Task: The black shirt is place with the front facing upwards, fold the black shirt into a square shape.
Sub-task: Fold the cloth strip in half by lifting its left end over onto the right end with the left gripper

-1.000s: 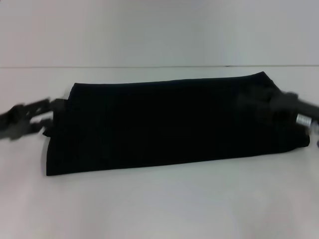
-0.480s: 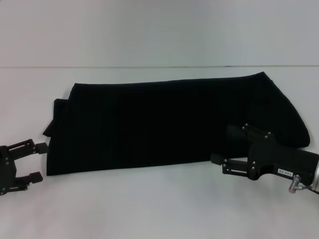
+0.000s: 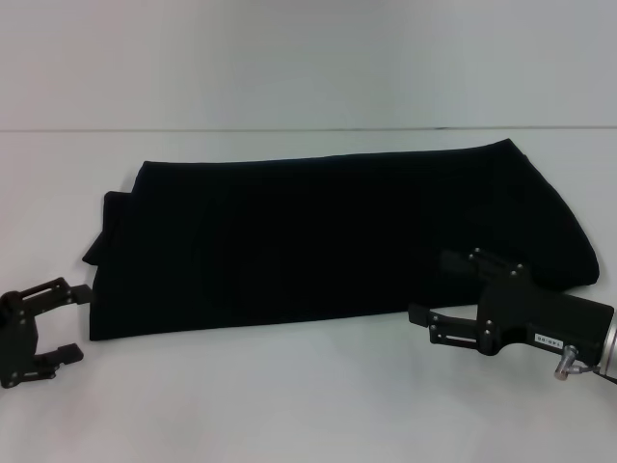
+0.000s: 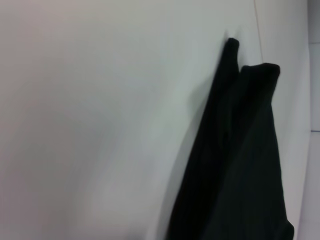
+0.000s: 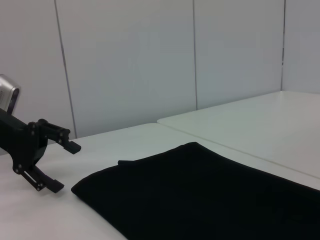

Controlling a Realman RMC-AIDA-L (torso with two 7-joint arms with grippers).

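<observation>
shirt (image 3: 337,241) folded on table (image 3: 308,405), claws apart

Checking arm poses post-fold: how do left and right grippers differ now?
The left gripper sits off the black shirt, beside its near left corner; the right gripper overlaps the shirt's near right edge in the head view. Left points right, right points left. Both are open and empty.

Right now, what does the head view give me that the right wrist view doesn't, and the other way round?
Only the head view shows the right gripper, open at the near right edge of the black shirt, and the shirt's full long folded band. Only the right wrist view shows the wall panels beyond. Both show the shirt lying flat on the white table and the left gripper, open, just off its left end.
</observation>
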